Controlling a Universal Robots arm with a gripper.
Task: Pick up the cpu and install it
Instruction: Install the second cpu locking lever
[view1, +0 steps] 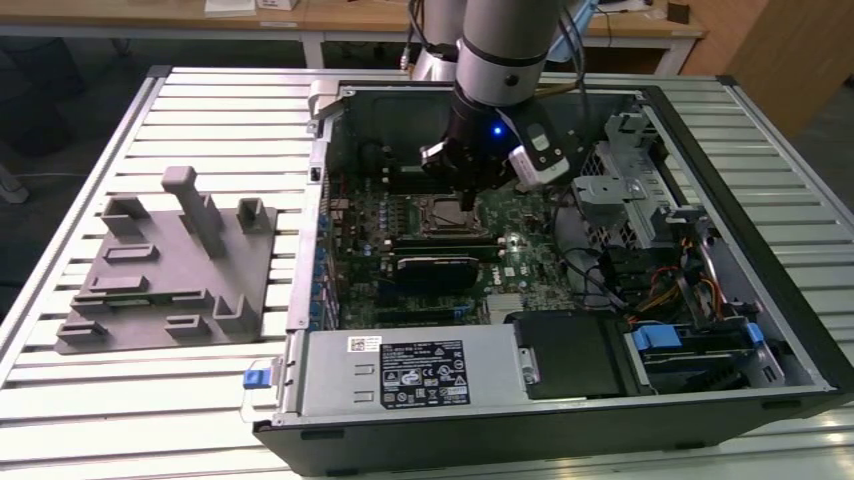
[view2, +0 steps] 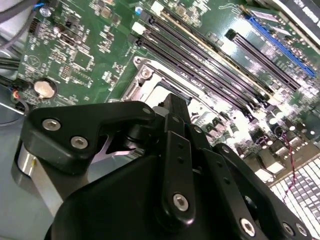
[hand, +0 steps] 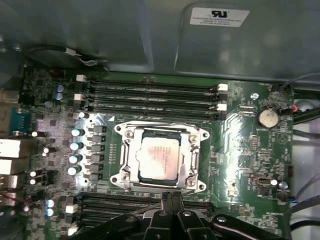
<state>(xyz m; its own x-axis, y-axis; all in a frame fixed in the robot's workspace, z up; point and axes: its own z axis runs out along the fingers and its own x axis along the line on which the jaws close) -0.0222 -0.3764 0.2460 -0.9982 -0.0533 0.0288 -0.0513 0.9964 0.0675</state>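
Near the counter's (view1: 80, 400) left edge in the exterior view stands the grey moulded tray (view1: 167, 270), well apart from the open computer case (view1: 747, 150) toward the right edge. Inside, the cpu (hand: 159, 157) already lies flat in its socket frame (hand: 161, 131) on the motherboard (hand: 250, 150). The gripper (hand: 171, 197) hovers just beside the socket, fingers clenched together and holding nothing. Judged from this, good work now means keeping clear of the chip and checking that it lies square in the frame.

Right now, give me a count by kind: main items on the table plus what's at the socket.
cpu: 1, in the socket
socket frame: 1
coin cell: 1
grey tray: 1
computer case: 1
Total: 5
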